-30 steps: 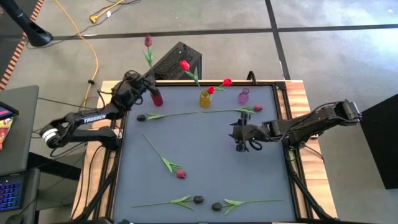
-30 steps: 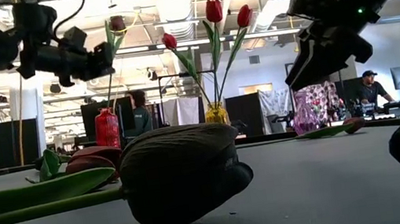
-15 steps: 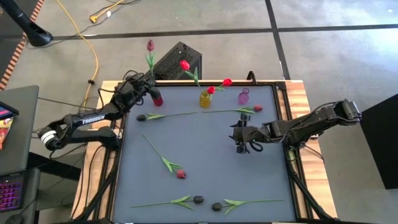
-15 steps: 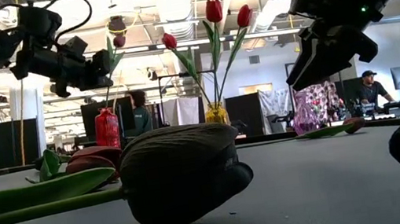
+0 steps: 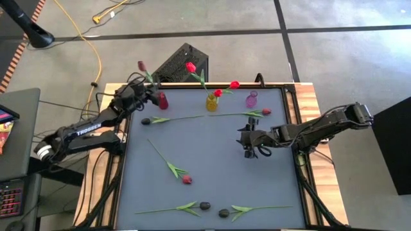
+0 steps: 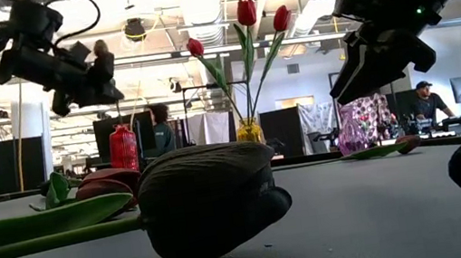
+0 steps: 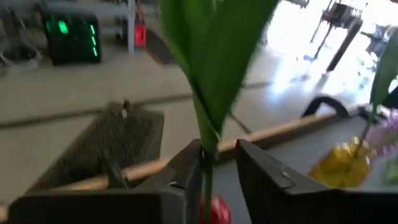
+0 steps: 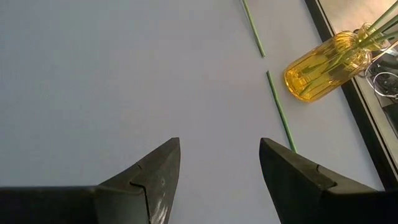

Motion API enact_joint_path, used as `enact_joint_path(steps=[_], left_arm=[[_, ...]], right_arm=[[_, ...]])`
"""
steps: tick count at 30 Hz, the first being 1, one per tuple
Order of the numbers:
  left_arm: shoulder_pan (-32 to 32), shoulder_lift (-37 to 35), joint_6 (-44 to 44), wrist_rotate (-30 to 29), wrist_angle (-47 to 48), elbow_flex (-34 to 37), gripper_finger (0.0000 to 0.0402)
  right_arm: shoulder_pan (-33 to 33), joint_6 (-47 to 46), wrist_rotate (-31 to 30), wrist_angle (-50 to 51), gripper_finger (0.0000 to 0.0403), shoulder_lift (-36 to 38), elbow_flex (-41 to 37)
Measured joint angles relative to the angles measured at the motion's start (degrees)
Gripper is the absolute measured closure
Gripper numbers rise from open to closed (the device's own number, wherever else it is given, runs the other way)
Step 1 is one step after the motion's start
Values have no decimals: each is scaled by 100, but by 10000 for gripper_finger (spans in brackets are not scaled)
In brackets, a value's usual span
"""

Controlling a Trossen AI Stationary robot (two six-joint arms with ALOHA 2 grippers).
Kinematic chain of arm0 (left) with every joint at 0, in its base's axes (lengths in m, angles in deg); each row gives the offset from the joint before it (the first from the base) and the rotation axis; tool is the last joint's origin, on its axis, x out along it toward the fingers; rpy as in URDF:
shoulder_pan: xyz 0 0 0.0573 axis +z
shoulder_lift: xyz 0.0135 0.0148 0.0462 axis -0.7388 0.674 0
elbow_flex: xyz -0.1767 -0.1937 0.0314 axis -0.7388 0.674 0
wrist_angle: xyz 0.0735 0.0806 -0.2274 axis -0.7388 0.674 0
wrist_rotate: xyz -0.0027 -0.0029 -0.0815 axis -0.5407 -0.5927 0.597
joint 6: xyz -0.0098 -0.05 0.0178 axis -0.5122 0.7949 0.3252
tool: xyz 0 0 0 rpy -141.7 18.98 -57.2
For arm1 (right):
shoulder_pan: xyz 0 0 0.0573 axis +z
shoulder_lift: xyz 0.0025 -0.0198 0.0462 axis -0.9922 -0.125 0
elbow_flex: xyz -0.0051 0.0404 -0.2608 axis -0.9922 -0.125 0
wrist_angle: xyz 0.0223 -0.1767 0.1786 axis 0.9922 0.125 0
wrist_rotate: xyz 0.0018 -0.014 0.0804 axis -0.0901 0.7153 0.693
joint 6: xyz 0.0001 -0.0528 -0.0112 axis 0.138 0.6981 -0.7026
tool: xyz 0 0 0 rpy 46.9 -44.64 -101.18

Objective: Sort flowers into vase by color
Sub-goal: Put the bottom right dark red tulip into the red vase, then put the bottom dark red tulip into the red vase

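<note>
My left gripper (image 5: 146, 95) hovers at the table's far left corner, just over the red vase (image 5: 162, 101), opening around a maroon tulip whose head (image 5: 141, 65) leans out past the far edge. My right gripper (image 5: 249, 149) hangs open above bare table right of centre. The yellow vase (image 5: 211, 102) holds three red tulips; the pink vase (image 5: 251, 99) stands to its right. Loose on the table lie a dark tulip (image 5: 146, 120), two red ones (image 5: 265, 111) (image 5: 186, 179), and two dark ones (image 5: 204, 206) (image 5: 223, 212) near the front edge. My left gripper's fingers are parting around the maroon tulip's thin green stem (image 7: 206, 174) just below its leaf (image 7: 217, 56), the stem lying against one finger (image 7: 186, 168). The flower stands tilted above the fingers, lifted clear of the table. Its lower end is in the red vase (image 7: 214, 210).
A black mesh box (image 5: 183, 61) sits beyond the far edge behind the vases. The table's raised wooden rim (image 5: 308, 102) runs along the right side. Open grey surface lies in the table's middle between the scattered flowers. People stand in the room beyond.
My left gripper has drawn a little toward the table's front and tipped. The maroon tulip, standing upright over the red vase before, now leans with its head swung left and lower. My right arm has kept still.
</note>
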Motion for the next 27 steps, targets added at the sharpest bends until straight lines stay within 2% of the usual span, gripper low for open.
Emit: enact_joint_path(steps=[6, 12, 17, 27], left_arm=[[2, -31, 162, 586, 819, 0, 271], [0, -40, 232, 953, 1315, -15, 244], [-3, -40, 88, 990, 1955, -293, 237], [-342, -73, -509, 986, 3715, -1335, 237]], right_arm=[[0, 47, -1, 0, 159, 0, 0], [0, 52, 0, 0, 159, 0, 0], [0, 64, -1, 0, 159, 0, 0], [1, 133, 0, 2, 159, 0, 0]])
